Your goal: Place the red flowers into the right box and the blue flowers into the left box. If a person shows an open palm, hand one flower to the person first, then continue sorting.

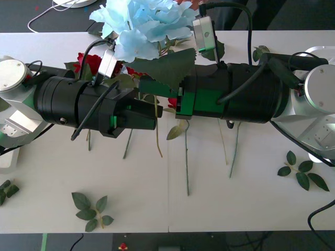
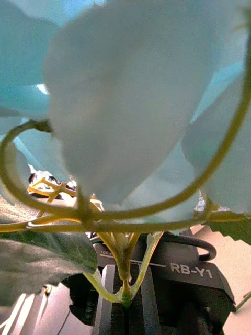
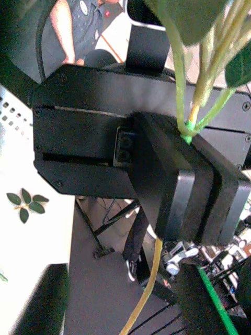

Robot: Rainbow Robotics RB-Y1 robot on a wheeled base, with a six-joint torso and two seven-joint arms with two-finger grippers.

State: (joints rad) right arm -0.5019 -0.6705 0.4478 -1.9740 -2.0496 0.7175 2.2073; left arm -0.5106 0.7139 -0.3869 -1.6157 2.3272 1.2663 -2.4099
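right black gripper (image 3: 201,157) pinches the pale-blue fabric flower's (image 1: 144,23) thin green stem mid-table, left gripper (image 1: 152,114) alongside, its grip unclear.

1. Blue flower (image 1: 144,23) above both arms, mid counter (image 1: 251,178).
2. Red flowers (image 1: 90,63) behind left arm.
3. Leaf sprigs: near-left (image 1: 91,209), right (image 1: 302,170).
4. Stems (image 1: 186,162) lie under the arms.
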